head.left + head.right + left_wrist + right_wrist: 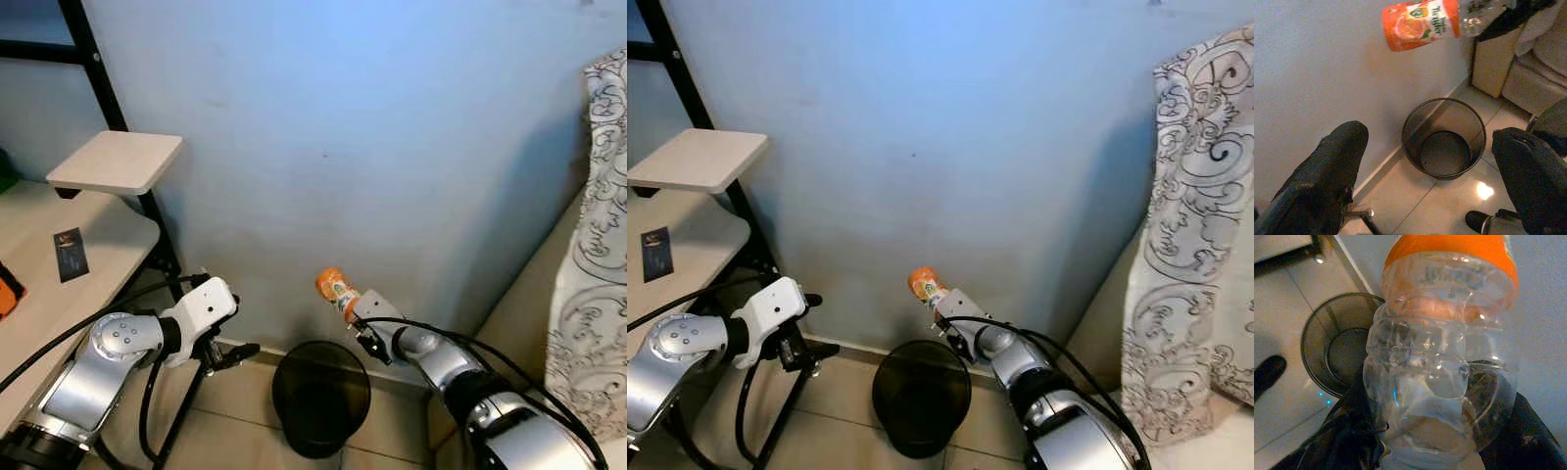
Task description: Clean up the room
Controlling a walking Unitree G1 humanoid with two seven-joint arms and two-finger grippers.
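While the right gripper [355,315] clamps the empty orange-labelled bottle [336,290] just above the black bin [321,397], disposal looks underway; release comes next. Left gripper [235,354] hangs open, idle.

black bin [321,397] on tiled floor [245,431].

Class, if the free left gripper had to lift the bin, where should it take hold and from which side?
Grip the bin's thin top rim from above, one finger inside, one outside: it stands upright and open, and its round body looks too wide for the left gripper.
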